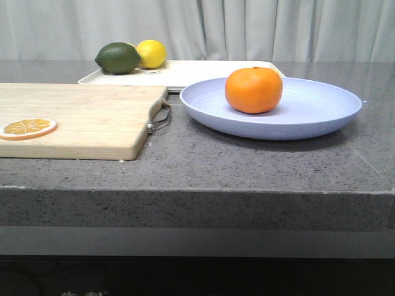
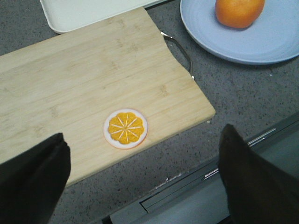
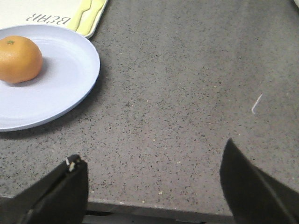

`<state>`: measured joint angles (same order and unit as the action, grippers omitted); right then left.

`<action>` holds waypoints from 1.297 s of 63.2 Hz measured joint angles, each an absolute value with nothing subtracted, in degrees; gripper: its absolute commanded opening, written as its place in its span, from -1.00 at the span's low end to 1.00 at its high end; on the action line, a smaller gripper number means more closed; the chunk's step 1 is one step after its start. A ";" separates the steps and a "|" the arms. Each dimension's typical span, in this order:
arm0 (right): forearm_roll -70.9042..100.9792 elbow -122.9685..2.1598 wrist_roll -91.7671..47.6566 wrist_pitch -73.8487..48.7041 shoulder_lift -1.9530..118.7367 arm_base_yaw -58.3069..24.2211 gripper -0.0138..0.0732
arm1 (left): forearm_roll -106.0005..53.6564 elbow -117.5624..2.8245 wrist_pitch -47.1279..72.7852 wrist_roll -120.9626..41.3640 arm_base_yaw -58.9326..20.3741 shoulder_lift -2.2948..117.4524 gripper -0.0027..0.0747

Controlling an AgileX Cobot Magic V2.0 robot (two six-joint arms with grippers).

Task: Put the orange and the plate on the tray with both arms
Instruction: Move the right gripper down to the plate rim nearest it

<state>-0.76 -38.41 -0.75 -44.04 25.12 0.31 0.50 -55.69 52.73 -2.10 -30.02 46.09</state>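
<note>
Nearest to me, both arms hang back over the front edge of the speckled dark grey stone worktop (image 1: pixel 259 166), and neither shows in the front view. I see my left end effector (image 2: pixel 145 179) with its 2 dark fingers spread wide and nothing between them, poised above the near edge of the light wooden cutting board with the metal handle (image 1: pixel 80 117). My right end effector (image 3: pixel 154 186) is likewise spread and empty, over bare worktop to the right of the plate.

On the near left part of that board lies a flat orange slice with a white rim (image 2: pixel 125 129); it is no part of my job, so I leave it alone.

Further in, to the right of the board's handle, rests the large round shallow lavender-blue plate (image 1: pixel 308 114), flat on the worktop. The whole round bright-orange fruit (image 1: pixel 253 90) sits on it, a little left of centre, upright and untouched. I judge this helps me: the orange already rides in the plate, so lifting the plate by 2 opposite rims could carry both at once, which is probably why 2 arms are asked for.

Farthest back lies the flat rectangular cream-white tray (image 1: pixel 203 71), its front edge just behind the plate's far rim. A dark green avocado-like fruit (image 1: pixel 118 57) and a yellow lemon (image 1: pixel 152 53) occupy its left end, so I judge the free right part is where the plate must go. Nothing is yet grasped.
</note>
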 measured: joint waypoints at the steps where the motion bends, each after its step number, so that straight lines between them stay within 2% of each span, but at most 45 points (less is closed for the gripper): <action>1: -0.76 -38.41 -0.75 -44.13 25.12 0.31 0.67 | 0.50 -55.24 52.73 -2.10 -30.02 45.55 0.68; 22: 1.20 -44.90 -0.75 -52.22 32.57 0.31 0.67 | 0.50 -51.90 52.73 -2.10 -29.89 38.22 0.68; 36: 6.68 -54.29 -2.47 -58.93 44.11 0.31 0.67 | 0.50 -51.82 52.73 -2.10 -29.89 37.99 0.68; 61: 18.99 -68.30 -7.79 -63.39 65.95 0.31 0.67 | 0.81 -51.82 52.73 -2.10 -29.89 37.99 0.68; 75: 21.75 -73.22 -9.69 -63.50 75.77 0.31 0.29 | 0.95 -51.82 51.44 -2.10 -29.89 37.99 0.68; 82: 22.11 -75.14 -9.82 -63.39 80.20 0.31 0.25 | 0.95 -51.82 50.98 -2.10 -29.89 37.99 0.68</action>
